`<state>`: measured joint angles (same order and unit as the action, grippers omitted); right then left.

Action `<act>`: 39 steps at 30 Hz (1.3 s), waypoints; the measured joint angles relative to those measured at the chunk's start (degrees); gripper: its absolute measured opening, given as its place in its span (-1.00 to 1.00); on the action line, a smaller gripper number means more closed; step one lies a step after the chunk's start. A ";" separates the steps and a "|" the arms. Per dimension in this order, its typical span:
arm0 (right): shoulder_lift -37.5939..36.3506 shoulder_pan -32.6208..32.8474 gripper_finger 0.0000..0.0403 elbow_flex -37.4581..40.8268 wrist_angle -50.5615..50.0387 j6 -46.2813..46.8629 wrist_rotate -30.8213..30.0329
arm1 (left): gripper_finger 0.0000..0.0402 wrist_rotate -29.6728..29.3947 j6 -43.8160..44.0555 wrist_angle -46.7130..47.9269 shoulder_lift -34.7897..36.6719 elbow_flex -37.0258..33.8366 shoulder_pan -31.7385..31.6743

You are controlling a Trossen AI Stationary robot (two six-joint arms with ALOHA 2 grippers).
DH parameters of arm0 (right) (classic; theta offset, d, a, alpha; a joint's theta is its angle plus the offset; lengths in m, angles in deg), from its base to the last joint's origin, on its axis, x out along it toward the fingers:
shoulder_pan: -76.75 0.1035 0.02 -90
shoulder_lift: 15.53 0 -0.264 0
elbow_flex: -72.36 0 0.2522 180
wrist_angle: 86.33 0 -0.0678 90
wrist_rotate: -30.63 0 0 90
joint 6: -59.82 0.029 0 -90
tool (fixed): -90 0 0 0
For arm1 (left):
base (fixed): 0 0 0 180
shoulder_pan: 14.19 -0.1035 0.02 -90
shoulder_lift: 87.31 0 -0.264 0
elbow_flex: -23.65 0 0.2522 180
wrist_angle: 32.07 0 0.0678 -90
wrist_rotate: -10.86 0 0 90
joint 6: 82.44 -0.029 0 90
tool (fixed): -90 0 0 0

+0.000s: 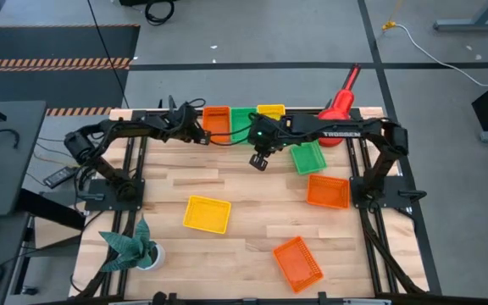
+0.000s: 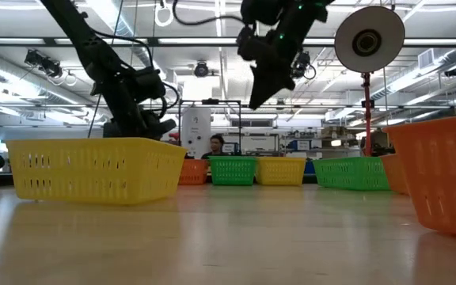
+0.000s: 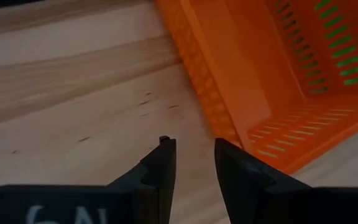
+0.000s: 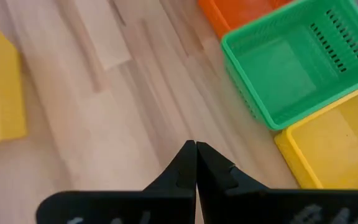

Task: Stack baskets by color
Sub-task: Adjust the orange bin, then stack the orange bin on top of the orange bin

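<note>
Three baskets stand side by side at the table's far edge: an orange basket, a green one and a yellow one. Single baskets lie scattered: green, orange, yellow and orange. My left gripper is open, low over the wood just outside the far orange basket's left wall, with nothing between its fingers. My right gripper is shut and empty. It hangs above the bare wood near the green basket and the yellow basket of the far row.
A red cone-shaded lamp stands at the far right corner. A green plant in a white pot stands at the near left. Bare wood shows in the table's middle. Black frame rails run along the left and right edges.
</note>
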<state>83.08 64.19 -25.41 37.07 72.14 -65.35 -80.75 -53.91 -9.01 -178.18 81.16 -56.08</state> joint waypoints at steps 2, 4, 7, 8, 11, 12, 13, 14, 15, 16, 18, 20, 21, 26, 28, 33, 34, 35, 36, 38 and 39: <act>-1.61 0.68 -0.98 0.00 -0.24 1.14 -0.29 | -0.42 -0.02 -1.44 -0.11 0.02 0.00 0.00; -3.17 1.38 -0.97 0.00 -1.10 1.90 -0.39 | -0.42 0.00 -3.48 0.13 0.27 0.00 0.00; -5.41 2.90 -0.97 0.00 -1.75 2.04 -0.39 | -0.42 0.03 -6.61 2.77 1.61 0.46 0.00; -6.16 3.58 -0.97 0.00 -1.90 1.80 -0.37 | -0.42 0.02 -7.69 4.20 2.02 0.89 -0.03; -7.65 6.14 -0.97 0.00 -1.84 1.62 1.02 | -0.42 -0.03 -10.99 8.34 3.59 2.57 -0.07; -7.96 7.21 -0.97 0.00 -1.75 1.62 1.73 | -0.42 -0.03 -11.67 9.26 4.17 3.13 -0.07; -8.22 8.43 -0.97 0.00 -1.72 1.62 2.62 | -0.42 -0.02 -12.54 10.24 4.79 3.62 -0.07; -8.47 9.74 -0.97 0.00 -1.74 1.61 3.52 | -0.42 -0.04 -13.02 10.97 5.33 4.06 -0.04; -8.69 11.06 -0.98 0.00 -1.79 1.62 4.74 | -0.42 -0.02 -13.39 11.82 5.86 4.56 -0.04; -8.77 12.54 -0.98 0.00 -2.07 1.83 5.78 | -0.42 -0.02 -13.89 12.70 6.44 4.85 -0.04; -8.79 15.46 -0.97 0.00 -3.43 3.39 6.67 | -0.42 -0.02 -14.58 15.25 7.99 5.61 0.12; -8.79 18.21 -0.97 0.00 -5.95 6.44 6.65 | -0.42 -0.02 -14.78 17.63 9.92 6.13 0.41; -8.79 19.52 -0.98 0.00 -7.33 8.33 6.67 | -0.42 -0.03 -14.82 18.77 11.05 6.20 0.69; -8.79 26.09 -0.95 0.00 -16.03 14.78 6.90 | -0.42 -0.02 -14.72 22.76 17.52 6.27 3.57; -8.79 29.27 -0.92 0.00 -18.46 16.27 7.79 | -0.42 0.00 -14.51 23.55 19.79 6.27 5.36; -8.77 38.10 -0.72 0.00 -17.89 18.69 13.30 | -0.42 0.00 -14.04 24.06 23.89 6.29 10.69; -8.77 40.18 -0.66 0.00 -17.21 18.84 14.55 | -0.42 0.02 -13.79 24.14 24.27 6.29 11.67; -8.77 42.32 -0.60 0.00 -16.17 18.78 15.72 | -0.42 0.07 -13.37 24.13 24.65 6.29 12.68; -8.77 44.42 -0.53 0.00 -14.94 18.48 16.68 | -0.42 0.09 -12.77 24.05 24.85 6.29 13.70; -8.77 48.71 -0.40 0.00 -12.40 17.62 17.25 | -0.42 0.07 -12.49 24.11 25.00 6.29 15.55; -8.74 50.71 -0.34 0.00 -11.28 17.48 16.72 | -0.42 0.08 -12.42 24.11 24.98 6.29 16.50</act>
<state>74.34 114.90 -25.41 25.79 89.61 -48.64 -80.67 -66.33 15.10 -153.20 87.45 -39.58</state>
